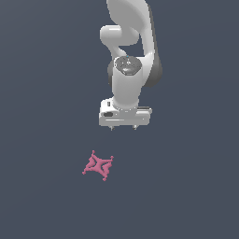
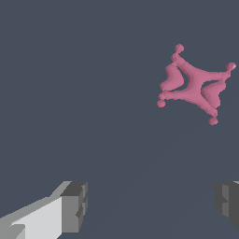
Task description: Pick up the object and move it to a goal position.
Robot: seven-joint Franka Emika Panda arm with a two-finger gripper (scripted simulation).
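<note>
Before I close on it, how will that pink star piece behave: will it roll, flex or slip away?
The pink star piece lies flat, so it will probably slide, not roll. Its thin arms and knobby tips give narrow, uneven faces, so it may twist when squeezed off-centre. It looks rigid and light, though renders cannot confirm that. The gripper is open, apart from it.

The star piece (image 1: pixel 98 165) is lying flat on the tabletop (image 1: pixel 42 116), alone. The hand (image 1: pixel 123 127) is hanging above the tabletop, apart from the piece, which is sitting nearer the camera and toward the exterior view's left of it. In the wrist view the piece (image 2: pixel 195 85) is lying beyond the two fingers (image 2: pixel 74 205), outside the gap between them.
</note>
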